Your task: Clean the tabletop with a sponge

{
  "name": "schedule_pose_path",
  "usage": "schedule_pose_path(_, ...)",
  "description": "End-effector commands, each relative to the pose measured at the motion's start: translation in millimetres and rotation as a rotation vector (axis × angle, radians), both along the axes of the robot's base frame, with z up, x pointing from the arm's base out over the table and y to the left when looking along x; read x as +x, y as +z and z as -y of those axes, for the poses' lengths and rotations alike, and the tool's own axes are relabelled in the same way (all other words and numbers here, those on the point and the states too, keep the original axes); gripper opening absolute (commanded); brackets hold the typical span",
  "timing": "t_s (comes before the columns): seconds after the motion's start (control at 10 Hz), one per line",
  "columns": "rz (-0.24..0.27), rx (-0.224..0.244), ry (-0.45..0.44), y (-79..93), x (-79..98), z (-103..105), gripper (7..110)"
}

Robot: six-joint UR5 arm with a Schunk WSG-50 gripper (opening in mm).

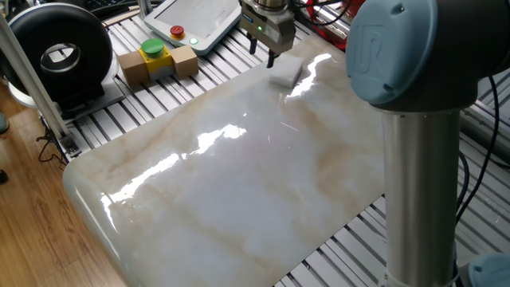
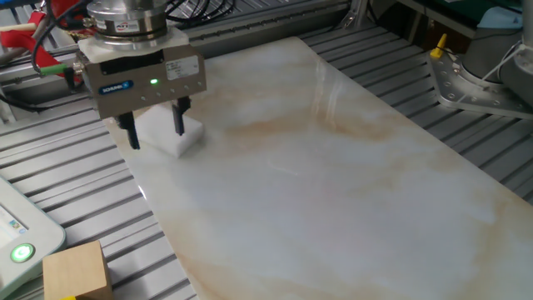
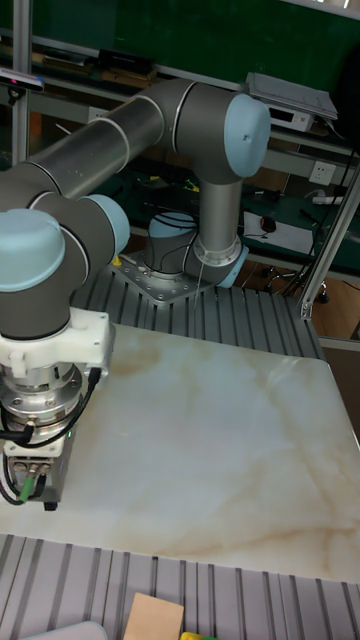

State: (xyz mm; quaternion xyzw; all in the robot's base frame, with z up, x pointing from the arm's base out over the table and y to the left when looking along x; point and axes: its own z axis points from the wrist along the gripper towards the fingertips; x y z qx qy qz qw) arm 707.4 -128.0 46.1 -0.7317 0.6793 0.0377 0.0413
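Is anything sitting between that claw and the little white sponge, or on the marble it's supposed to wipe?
Nothing visible. The gripper hangs above and to one side of the sponge, its fingers not straddling it. The tabletop ahead looks bare, showing only light reflections.

The scene is lit brightly and evenly from above. Strong white glare streaks are reflected on the glossy worktop [image 1: 239, 183] in one fixed view, running diagonally from the near left towards the far right, where the marble pattern is washed out. In the other fixed view the slab is seen softly, with only a faint vertical sheen near the far edge. A slight shadow is cast beneath the end effector [image 2: 154, 132]. In the tall fixed view the background is dimmer and greenish, and the near arm joints are rendered slightly soft.
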Motion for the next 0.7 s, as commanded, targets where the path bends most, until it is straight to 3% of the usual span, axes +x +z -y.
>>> schedule_pose_path(0.0,-0.015,-0.060,0.154,0.9,-7.3,19,66)
schedule_pose_path(0.1,-0.014,-0.075,0.167,-2.4,-6.8,25,66)
schedule_pose_path(0.2,0.002,-0.008,0.151,-6.3,-3.8,10,66)
schedule_pose_path(0.3,0.031,0.007,0.131,-9.3,3.4,8,66)
schedule_pose_path(0.4,0.015,0.018,0.113,-9.1,0.0,7,66)
schedule_pose_path(0.6,-0.042,-0.089,0.137,-11.0,-13.2,36,66)
